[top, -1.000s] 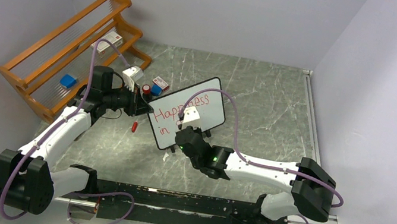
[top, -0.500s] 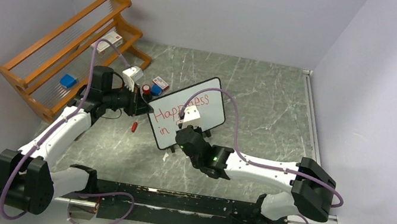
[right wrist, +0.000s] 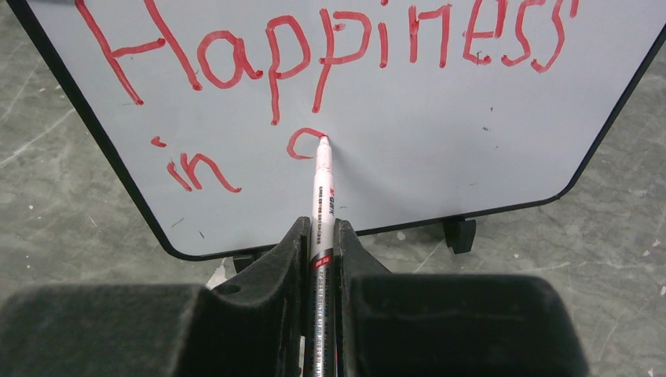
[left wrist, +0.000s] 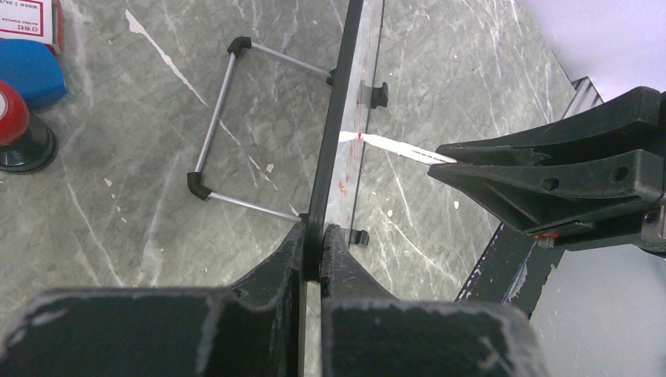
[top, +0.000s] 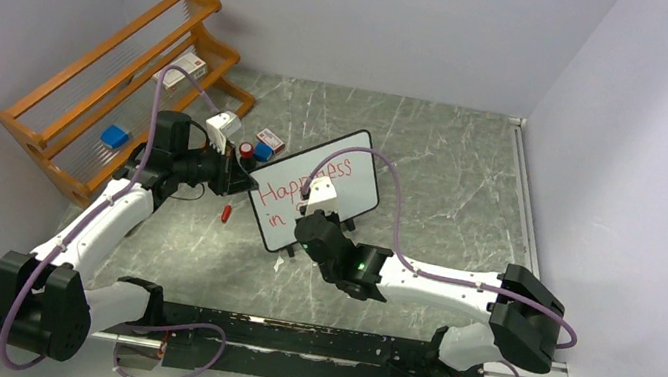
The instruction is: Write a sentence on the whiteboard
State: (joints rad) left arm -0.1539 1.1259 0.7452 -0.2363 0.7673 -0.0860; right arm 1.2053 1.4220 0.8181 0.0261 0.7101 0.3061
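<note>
The whiteboard (top: 364,175) stands tilted on the table, and my left gripper (left wrist: 314,236) is shut on its black frame at the left edge (top: 248,181). In the left wrist view the whiteboard (left wrist: 345,118) is seen edge-on. My right gripper (right wrist: 320,228) is shut on a white marker (right wrist: 322,196) whose red tip touches the whiteboard (right wrist: 471,141). The sentence (right wrist: 314,47) reads "Happiness" in red, with "in" (right wrist: 196,169) below it and a small open loop (right wrist: 302,143) at the marker tip. From above, my right gripper (top: 315,216) covers part of the lower line.
A wooden rack (top: 111,103) stands at the back left with a blue box (top: 115,136) in it. Small boxes (top: 264,142) and a red-topped round object (left wrist: 12,129) sit behind the board. A red cap (top: 226,213) lies on the table. The board's wire stand (left wrist: 228,118) juts backward.
My right gripper and the marker have shifted very slightly against the board. The left arm and the board have not moved.
</note>
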